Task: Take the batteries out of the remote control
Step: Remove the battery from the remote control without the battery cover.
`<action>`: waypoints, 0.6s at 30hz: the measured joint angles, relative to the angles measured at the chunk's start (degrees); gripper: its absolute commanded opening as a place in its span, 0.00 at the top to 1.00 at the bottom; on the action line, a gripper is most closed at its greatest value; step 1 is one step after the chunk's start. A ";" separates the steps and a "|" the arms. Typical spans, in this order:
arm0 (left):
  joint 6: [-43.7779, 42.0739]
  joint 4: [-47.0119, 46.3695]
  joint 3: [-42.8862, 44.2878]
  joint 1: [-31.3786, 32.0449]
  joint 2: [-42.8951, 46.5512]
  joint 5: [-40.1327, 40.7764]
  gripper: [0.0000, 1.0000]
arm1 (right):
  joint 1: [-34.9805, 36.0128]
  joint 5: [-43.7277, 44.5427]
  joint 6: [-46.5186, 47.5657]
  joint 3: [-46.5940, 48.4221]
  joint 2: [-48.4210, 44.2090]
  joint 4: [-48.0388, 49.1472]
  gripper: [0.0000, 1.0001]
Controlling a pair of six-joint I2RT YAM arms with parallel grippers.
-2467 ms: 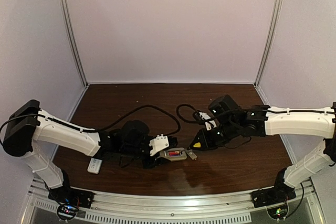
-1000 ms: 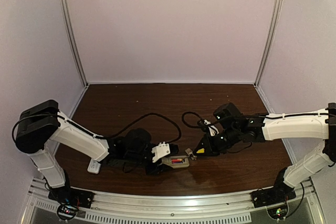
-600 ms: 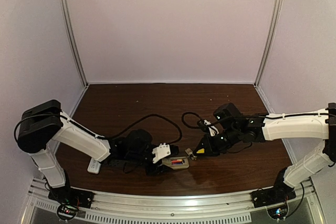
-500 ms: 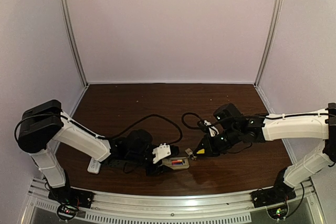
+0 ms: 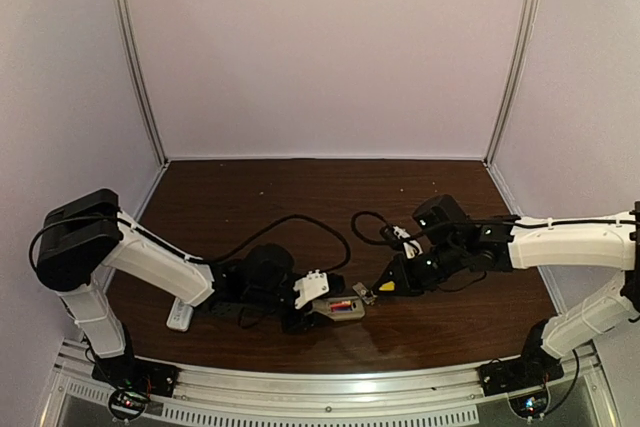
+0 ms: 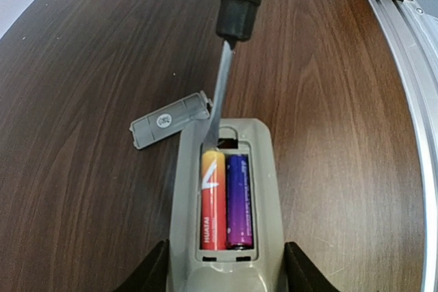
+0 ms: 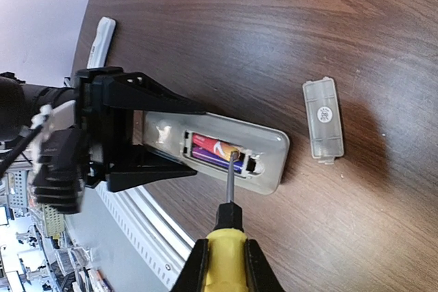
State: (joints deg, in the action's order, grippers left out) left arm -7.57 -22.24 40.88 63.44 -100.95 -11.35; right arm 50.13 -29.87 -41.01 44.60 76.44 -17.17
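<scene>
My left gripper [image 6: 226, 273] is shut on the grey remote control [image 6: 267, 169], which lies back-up on the table with its compartment uncovered. Two batteries lie side by side in it, one red-orange [image 6: 213, 200] and one purple [image 6: 239, 200]. My right gripper [image 7: 222, 259] is shut on the yellow handle of a screwdriver [image 7: 226, 264]. The blade's tip [image 6: 211, 135] rests at the far end of the red-orange battery. From above, the remote control [image 5: 338, 307] lies between my left gripper [image 5: 310, 305] and my right gripper [image 5: 395, 282].
The grey cover plate [image 6: 168, 120] lies loose on the table just beyond the remote, also visible in the right wrist view [image 7: 323, 119]. A white remote [image 5: 180, 317] rests by the left arm. The metal rail [image 6: 410, 100] runs along the table's front edge.
Both arms dropped lower and nearer the front edge. The right arm has eased slightly rightward with the screwdriver tip still at the compartment. Both grips are unchanged.
</scene>
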 measured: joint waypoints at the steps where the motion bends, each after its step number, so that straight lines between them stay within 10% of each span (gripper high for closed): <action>1: 0.02 0.00 0.07 0.00 0.00 0.07 1.00 | -0.02 0.13 0.28 0.00 -0.33 -0.11 1.00; 18: 0.44 -5.18 2.84 0.52 -1.42 -1.55 1.00 | 0.87 -8.26 2.16 2.71 -2.73 7.65 1.00</action>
State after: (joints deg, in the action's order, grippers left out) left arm -7.14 -27.42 43.72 63.96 -102.37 -12.91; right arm 51.00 -38.13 -38.85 47.31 73.71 -9.52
